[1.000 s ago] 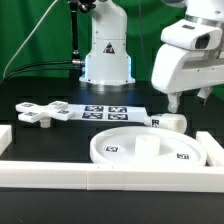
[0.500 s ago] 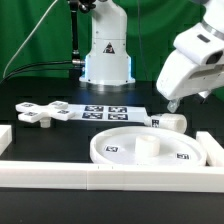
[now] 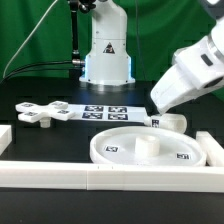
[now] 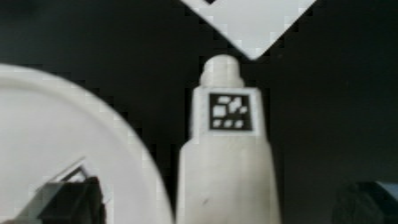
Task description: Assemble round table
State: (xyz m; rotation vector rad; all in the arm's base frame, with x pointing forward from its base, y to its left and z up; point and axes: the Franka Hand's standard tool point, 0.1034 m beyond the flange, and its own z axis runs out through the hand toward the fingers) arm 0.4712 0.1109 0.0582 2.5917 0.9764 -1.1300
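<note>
**Leg straddled by spread fingers, not yet gripped**

The leg (image 3: 172,121) is found lying on its side near the bench edge at the exterior view's right, just beyond the round disc (image 3: 145,148), which is set flat close behind the border rail (image 3: 60,172) at the near edge. The gripper (image 3: 158,110) is tilted down over the leg. In the wrist view the fingers (image 4: 63,195) are seen spread wide, one on each side, with nothing clamped. This pose is judged to be a line-up for a grasp across the leg's width. The long axis is laid roughly parallel to the near edge, with the narrowed tip pointed at the marker board's (image 4: 258,25) corner. The cross-shaped piece (image 3: 40,113) is set well apart, toward the opposite edge.
</note>
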